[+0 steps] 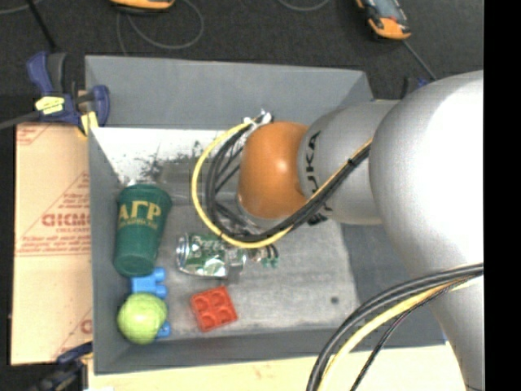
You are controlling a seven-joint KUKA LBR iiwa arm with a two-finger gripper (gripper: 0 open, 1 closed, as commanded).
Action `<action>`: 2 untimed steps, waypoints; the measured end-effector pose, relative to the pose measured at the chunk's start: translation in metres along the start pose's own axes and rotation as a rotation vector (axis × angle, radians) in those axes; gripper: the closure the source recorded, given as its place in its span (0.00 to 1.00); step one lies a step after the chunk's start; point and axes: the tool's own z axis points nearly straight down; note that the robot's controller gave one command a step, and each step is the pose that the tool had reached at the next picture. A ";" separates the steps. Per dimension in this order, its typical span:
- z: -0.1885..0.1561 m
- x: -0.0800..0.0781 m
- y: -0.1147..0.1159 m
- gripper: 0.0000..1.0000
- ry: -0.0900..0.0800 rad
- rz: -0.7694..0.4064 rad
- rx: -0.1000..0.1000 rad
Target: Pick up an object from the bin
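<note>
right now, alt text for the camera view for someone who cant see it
The robot arm, its wrist under an orange cover, reaches from the right into a grey metal bin, over a crumpled silver-and-green object mid-floor. Along the bin's left and near side lie a dark green cup, a blue block, a yellow-green ball and a red brick.

Gold Greek letters "ΑΓΡ" are seen printed on the dark green plastic cup (pixel 142 228) lying in the grey metal bin (pixel 244 88), and "UKA" is lettered on the silver robot arm (pixel 350 200).
</note>
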 end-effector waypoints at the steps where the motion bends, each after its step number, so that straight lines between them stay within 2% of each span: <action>1: -0.106 -0.002 -0.010 1.00 0.000 -0.028 0.004; 2: -0.106 -0.002 -0.010 1.00 0.000 -0.028 0.004</action>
